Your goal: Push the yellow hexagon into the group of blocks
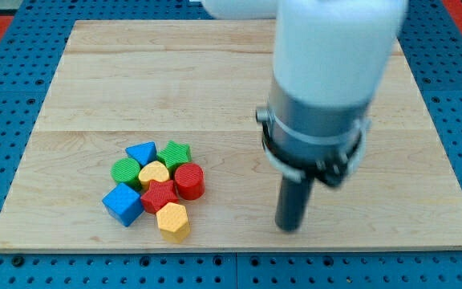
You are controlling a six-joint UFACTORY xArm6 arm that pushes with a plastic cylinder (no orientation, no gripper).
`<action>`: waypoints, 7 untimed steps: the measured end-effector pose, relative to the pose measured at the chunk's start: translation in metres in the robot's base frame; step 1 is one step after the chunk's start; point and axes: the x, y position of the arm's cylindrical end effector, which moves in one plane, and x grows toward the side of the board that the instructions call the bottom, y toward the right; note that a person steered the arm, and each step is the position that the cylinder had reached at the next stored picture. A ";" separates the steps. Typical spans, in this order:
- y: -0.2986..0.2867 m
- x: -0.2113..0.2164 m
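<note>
The yellow hexagon (pixel 172 221) lies at the lower edge of a cluster of blocks at the board's lower left, touching the red star-like block (pixel 158 195). The cluster also holds a blue cube (pixel 122 205), a green cylinder (pixel 125 172), a blue triangular block (pixel 142 152), a green star (pixel 175 153), a yellow heart (pixel 153 172) and a red cylinder (pixel 188 181). My tip (pixel 289 226) rests on the board well to the right of the hexagon, about a quarter of the view's width away, touching no block.
The wooden board (pixel 239 72) lies on a blue perforated base (pixel 2 88). The arm's large white and grey body (pixel 327 80) hangs over the board's right middle and hides part of it. The board's bottom edge runs just below the hexagon.
</note>
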 end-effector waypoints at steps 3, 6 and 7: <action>-0.030 0.010; -0.134 0.009; -0.142 -0.024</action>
